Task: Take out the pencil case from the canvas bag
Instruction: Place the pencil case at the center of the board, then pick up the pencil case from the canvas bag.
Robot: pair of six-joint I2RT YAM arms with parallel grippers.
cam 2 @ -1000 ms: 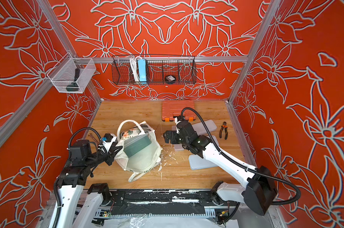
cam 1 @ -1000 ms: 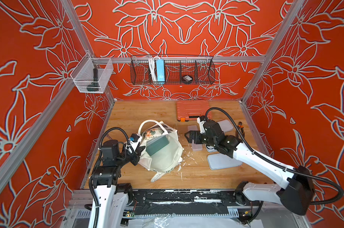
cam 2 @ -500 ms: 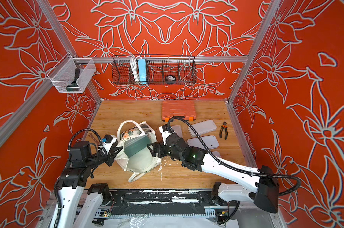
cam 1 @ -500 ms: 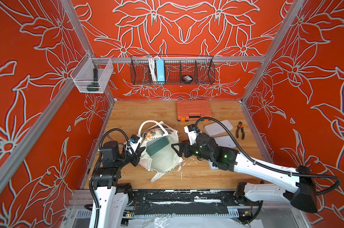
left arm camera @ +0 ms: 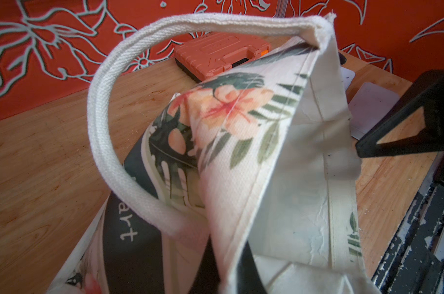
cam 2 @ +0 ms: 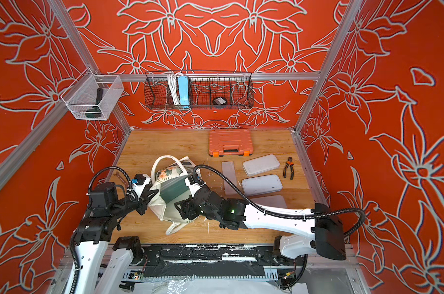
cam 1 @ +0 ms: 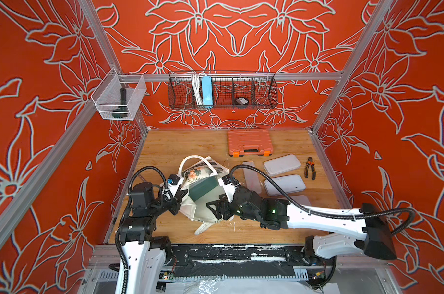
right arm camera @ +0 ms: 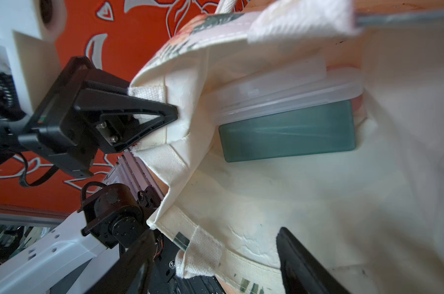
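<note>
The cream canvas bag (cam 1: 203,211) with a flower print lies on its side mid-table in both top views, mouth held open. Inside it sits the pencil case (right arm camera: 289,129), a teal-green box under a frosted clear lid, dark green in a top view (cam 1: 203,187). My left gripper (cam 1: 182,196) is shut on the bag's rim on the bag's left side, its tip pinching cloth (right arm camera: 170,114). My right gripper (right arm camera: 215,262) is open and straddles the near rim, one finger (right arm camera: 299,259) inside the bag and the other outside. It touches neither cloth nor case.
An orange tool case (cam 1: 250,142) stands at the back. Three frosted white cases (cam 1: 282,165) (cam 1: 284,184), a flat strip (cam 1: 251,175) and pliers (cam 1: 310,168) lie to the right. A wire basket (cam 1: 222,90) and a clear bin (cam 1: 119,101) hang on the walls.
My right arm swung left from the frosted cases to the bag's mouth, and its fingers have narrowed around the near rim. The left gripper has kept its hold on the rim.
</note>
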